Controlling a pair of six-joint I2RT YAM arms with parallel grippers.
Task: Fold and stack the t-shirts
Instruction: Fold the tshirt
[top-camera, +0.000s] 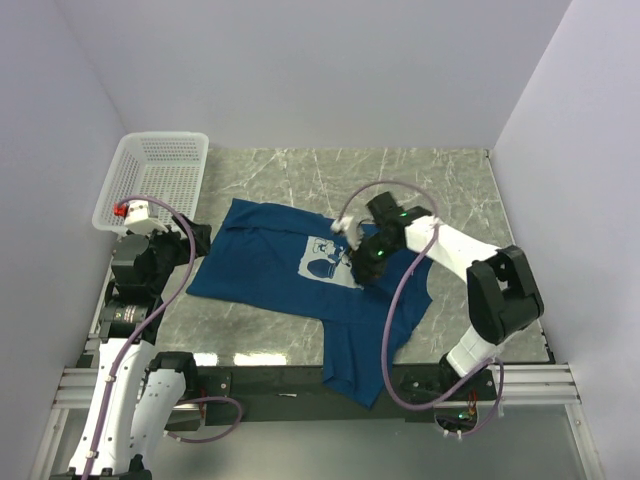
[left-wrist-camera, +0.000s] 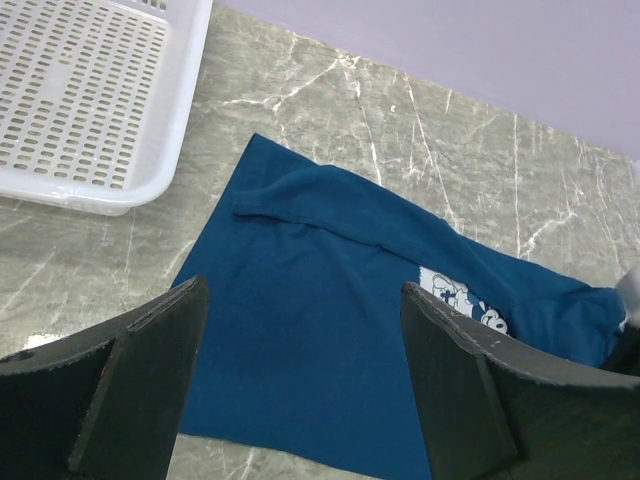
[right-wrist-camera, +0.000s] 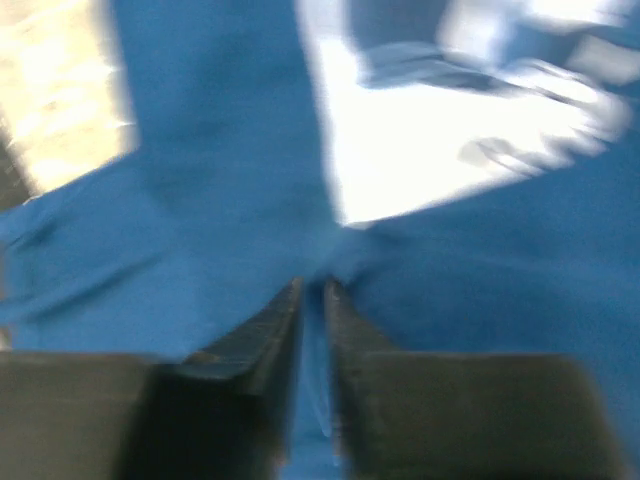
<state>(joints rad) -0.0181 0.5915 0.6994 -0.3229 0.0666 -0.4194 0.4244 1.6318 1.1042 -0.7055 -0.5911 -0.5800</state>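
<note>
Grey-green marbled tabletop (top-camera: 440, 180) sits between pale lilac walls (top-camera: 300, 70), with a white mesh basket (top-camera: 165, 136) at one far corner. Taking that basket as the mark: the dark blue t-shirt (top-camera: 265, 265) begins just beside the basket's near corner and spreads away from it across the middle of the table. It is rumpled and partly folded over itself, and the part farthest from the basket drapes over the table's near edge. Its pale print (top-camera: 325, 262) faces up, on the half of the shirt away from the basket. The right gripper (top-camera: 362, 262) is down at the print's edge farther from the basket. Its fingers (right-wrist-camera: 260, 340) are nearly together, with a thin ridge of blue cloth pinched between them; that wrist view is blurred. The left gripper (left-wrist-camera: 302, 290) hangs above the shirt's basket-side part, its fingers (left-wrist-camera: 140, 370) spread wide apart.
</note>
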